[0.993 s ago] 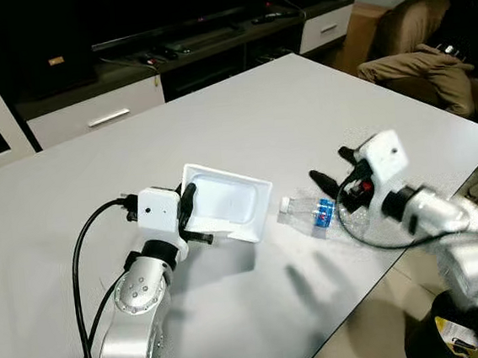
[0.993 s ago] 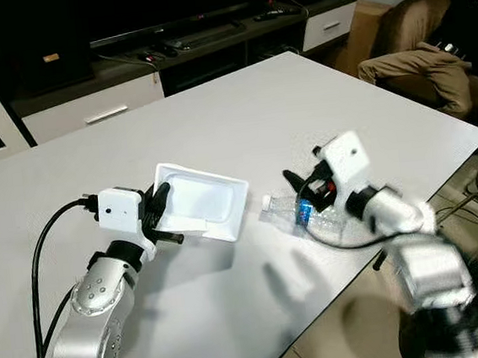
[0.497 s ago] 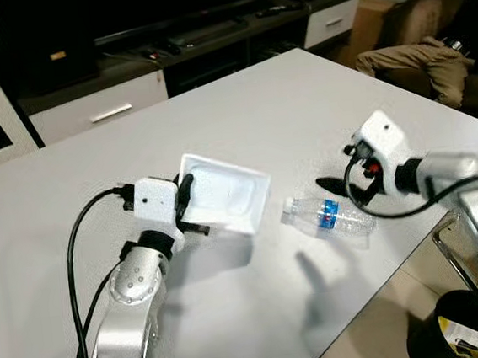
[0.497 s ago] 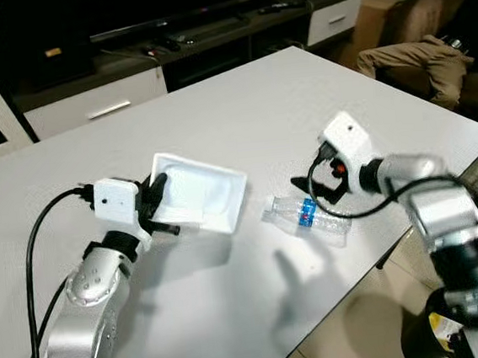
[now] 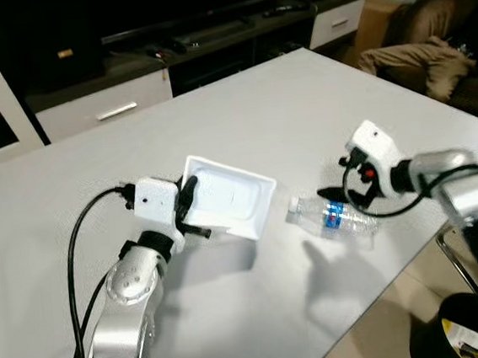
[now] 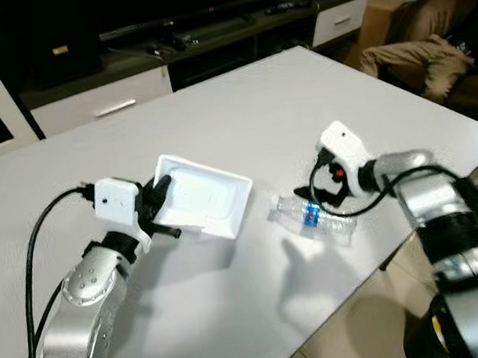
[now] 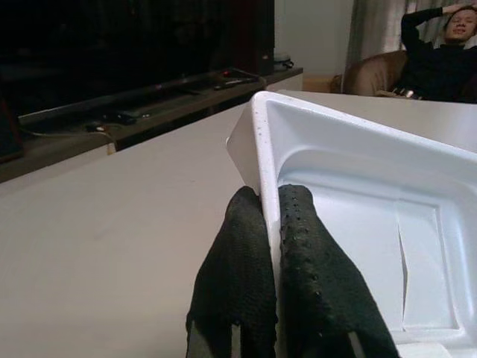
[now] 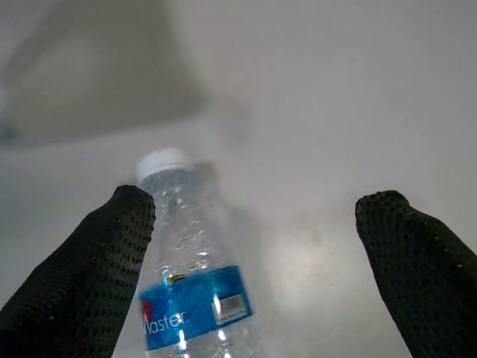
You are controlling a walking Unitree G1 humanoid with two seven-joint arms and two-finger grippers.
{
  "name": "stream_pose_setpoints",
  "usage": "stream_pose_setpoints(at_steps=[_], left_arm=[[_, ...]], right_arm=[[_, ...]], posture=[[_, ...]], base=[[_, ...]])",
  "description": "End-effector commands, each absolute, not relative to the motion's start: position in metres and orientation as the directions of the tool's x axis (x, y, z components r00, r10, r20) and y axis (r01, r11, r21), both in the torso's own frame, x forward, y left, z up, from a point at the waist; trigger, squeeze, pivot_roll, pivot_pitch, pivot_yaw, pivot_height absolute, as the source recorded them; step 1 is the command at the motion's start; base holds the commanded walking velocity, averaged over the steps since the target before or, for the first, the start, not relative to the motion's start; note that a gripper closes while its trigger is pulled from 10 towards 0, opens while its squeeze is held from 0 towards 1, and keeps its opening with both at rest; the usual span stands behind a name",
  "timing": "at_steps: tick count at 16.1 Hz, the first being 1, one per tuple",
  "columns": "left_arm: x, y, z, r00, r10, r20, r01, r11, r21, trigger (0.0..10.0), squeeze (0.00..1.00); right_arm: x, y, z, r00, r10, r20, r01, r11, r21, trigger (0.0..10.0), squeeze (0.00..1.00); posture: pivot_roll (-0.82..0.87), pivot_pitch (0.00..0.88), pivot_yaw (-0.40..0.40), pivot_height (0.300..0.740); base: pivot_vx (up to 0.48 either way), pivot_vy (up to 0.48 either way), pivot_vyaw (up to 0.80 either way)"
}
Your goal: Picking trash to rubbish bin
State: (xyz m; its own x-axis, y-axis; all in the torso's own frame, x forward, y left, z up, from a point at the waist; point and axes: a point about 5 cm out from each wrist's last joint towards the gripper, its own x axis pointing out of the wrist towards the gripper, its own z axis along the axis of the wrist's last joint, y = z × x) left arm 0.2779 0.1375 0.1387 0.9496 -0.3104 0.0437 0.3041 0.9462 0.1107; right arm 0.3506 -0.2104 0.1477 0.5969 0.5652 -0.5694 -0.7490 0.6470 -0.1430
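a white foam tray (image 5: pixel 231 198) is held tilted just above the pale grey worktop (image 5: pixel 240 103), pinched by its rim in the left gripper (image 5: pixel 185 203). in the left wrist view the two black fingers (image 7: pixel 235 276) are pressed tight on either side of the tray's wall, one inside the tray and one outside.

a clear plastic bottle (image 5: pixel 332 217) with a white cap and a blue label lies on its side on the worktop, just to the right of the tray and near the worktop's right edge. its cap end points toward the tray.

the right gripper (image 5: pixel 347 198) sits low over the bottle, with its fingers spread wide. in the right wrist view one fingertip (image 8: pixel 97 261) is beside the bottle's shoulder, but still a little above it, and the other stands well apart over bare worktop. the bottle (image 8: pixel 190 283) lies on the side of the gap nearer the first fingertip, and nothing is gripped.

at the lower right corner, on the floor below the worktop's edge, stands a black rubbish bin (image 5: pixel 461 331) with something yellow inside it.

behind the worktop runs a low dark cabinet (image 5: pixel 208 38) with white drawers. a person (image 7: pixel 440 56) in dark clothes sits on a brown sofa (image 5: pixel 416 39) at the far right, with one arm raised to the head.
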Motion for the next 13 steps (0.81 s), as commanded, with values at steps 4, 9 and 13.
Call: stream_pose_setpoints(at_steps=[4, 9, 13], left_arm=[[0.278, 0.137, 0.146, 0.945, -0.321, 0.056, 0.313, 0.942, 0.121, 10.0, 0.00], [0.277, 0.139, 0.145, 0.946, -0.320, 0.044, 0.311, 0.940, 0.143, 10.0, 0.00], [0.278, 0.139, 0.146, 0.944, -0.327, 0.042, 0.318, 0.937, 0.145, 10.0, 0.00]], right_arm=[[0.354, -0.213, 0.131, 0.567, 0.549, -0.614, -0.760, 0.637, -0.132, 10.0, 0.00], [0.353, -0.219, 0.111, 0.590, 0.473, -0.654, -0.702, 0.701, -0.126, 10.0, 0.00], [0.351, -0.225, 0.108, 0.547, 0.455, -0.703, -0.722, 0.682, -0.120, 10.0, 0.00]], posture=[[-0.09, 0.000, -0.044, 0.740], [-0.09, 0.000, -0.036, 0.740], [-0.09, 0.000, -0.038, 0.740]], base=[[0.000, 0.000, 0.00], [0.000, 0.000, 0.00], [0.000, 0.000, 0.00]])
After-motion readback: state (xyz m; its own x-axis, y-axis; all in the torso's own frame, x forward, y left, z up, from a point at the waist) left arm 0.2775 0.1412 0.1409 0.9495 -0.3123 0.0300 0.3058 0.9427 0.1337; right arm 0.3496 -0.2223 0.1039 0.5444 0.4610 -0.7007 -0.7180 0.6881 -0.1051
